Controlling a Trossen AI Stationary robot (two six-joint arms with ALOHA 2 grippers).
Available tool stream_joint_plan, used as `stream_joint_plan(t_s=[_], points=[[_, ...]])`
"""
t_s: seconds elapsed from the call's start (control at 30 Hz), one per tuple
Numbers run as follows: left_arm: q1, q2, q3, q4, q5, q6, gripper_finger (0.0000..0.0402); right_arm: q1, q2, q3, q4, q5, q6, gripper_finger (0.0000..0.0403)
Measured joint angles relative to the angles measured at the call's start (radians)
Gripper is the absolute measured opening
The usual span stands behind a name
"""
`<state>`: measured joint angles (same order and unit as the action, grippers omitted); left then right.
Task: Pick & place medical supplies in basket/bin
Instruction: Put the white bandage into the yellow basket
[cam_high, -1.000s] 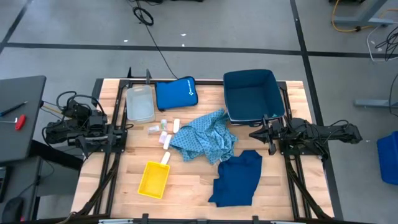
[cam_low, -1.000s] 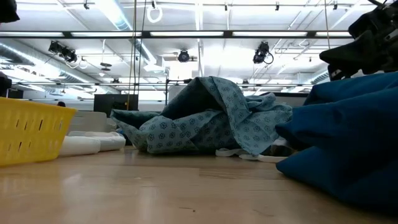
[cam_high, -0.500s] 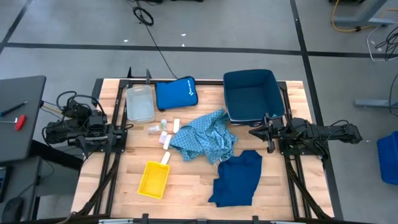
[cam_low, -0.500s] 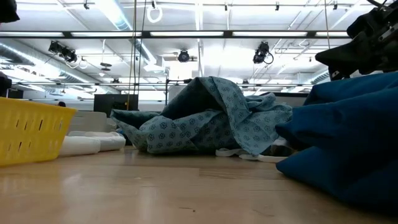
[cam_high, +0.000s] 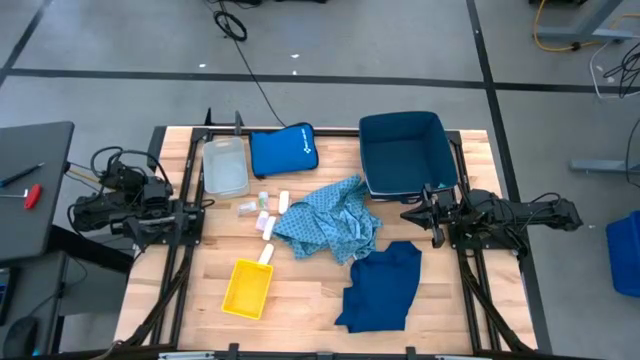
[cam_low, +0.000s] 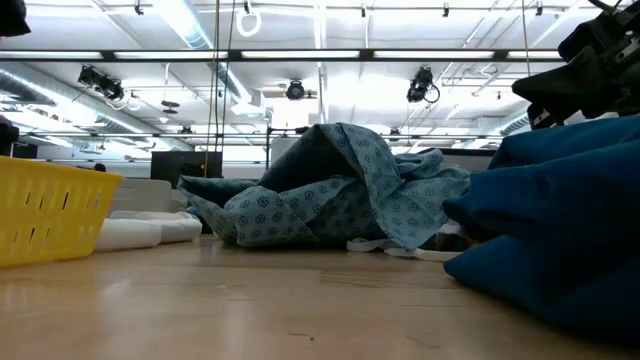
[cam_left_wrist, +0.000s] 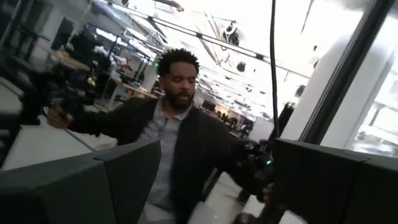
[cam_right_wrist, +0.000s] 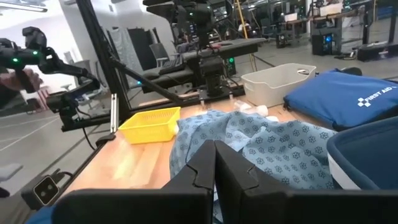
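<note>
Nothing has shifted since before — right claw (cam_high: 407, 213) hovers pressed shut and empty beside the light-blue patterned garment (cam_high: 332, 222) mid-worktop (cam_high: 310, 300), navy garment (cam_high: 384, 286) nearer the front; left claw's fingers — cannot tell.

Over the last second almost nothing on the desk has moved. Only change noted: my right gripper (cam_high: 414, 214), hanging near the desk's right edge between the navy bin (cam_high: 405, 152) and the navy garment (cam_high: 384, 287), has drifted very slightly. In the low view its dark outline (cam_low: 583, 68) sits marginally differently against the ceiling lights than half a second ago. No change seen from overhead.
</note>
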<state>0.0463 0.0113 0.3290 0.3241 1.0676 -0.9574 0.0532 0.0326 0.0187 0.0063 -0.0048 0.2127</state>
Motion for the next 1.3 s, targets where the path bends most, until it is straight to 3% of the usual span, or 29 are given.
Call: stream_joint_plan(t_s=[0.23,0.33,0.43,0.57,0.63,0.73,0.8,0.87,0.97,1.1,1.23,1.3], points=[[0.000,0.000,0.000,0.002,-0.182,0.299,0.0314,0.000,0.000,0.000,0.013,0.019,0.011,0.0009],[0.000,0.000,0.000,0.001,-0.201,0.345,0.0314,0.000,0.000,0.000,0.037,0.048,0.012,0.0009],[0.001,0.000,0.000,-0.006,-0.220,0.539,0.0314,0.000,0.000,0.000,0.050,0.079,0.012,0.0009],[0.027,0.000,0.000,-0.179,-0.329,0.679,0.0314,0.000,0.000,0.000,0.050,0.138,0.012,0.0009],[0.046,0.000,0.000,-0.352,-0.521,0.704,0.0314,0.000,0.000,0.000,0.050,0.163,0.011,0.0009],[0.065,0.004,-0.003,-0.610,-0.943,0.685,0.0314,0.000,0.000,0.000,0.050,0.185,0.011,0.0009],[0.072,0.026,-0.008,-0.692,-1.187,0.641,0.0314,0.000,0.000,0.000,0.050,0.193,0.011,0.0009],[0.077,0.040,-0.022,-0.730,-1.376,0.583,0.0314,0.000,0.000,0.000,0.050,0.213,0.011,0.0009],[0.080,0.053,-0.023,-0.720,-1.569,0.435,0.0314,0.000,0.000,0.000,0.050,0.246,0.000,0.0009],[0.080,0.059,-0.022,-0.691,-1.652,0.363,0.0314,0.000,0.000,0.000,0.041,0.288,-0.048,0.0009],[0.080,0.059,-0.022,-0.693,-1.594,0.316,0.0314,0.000,0.000,0.000,0.023,0.292,-0.025,0.0009],[0.080,0.059,-0.022,-0.662,-1.554,0.384,0.0314,0.000,0.000,0.000,0.020,0.292,-0.003,0.0009]])
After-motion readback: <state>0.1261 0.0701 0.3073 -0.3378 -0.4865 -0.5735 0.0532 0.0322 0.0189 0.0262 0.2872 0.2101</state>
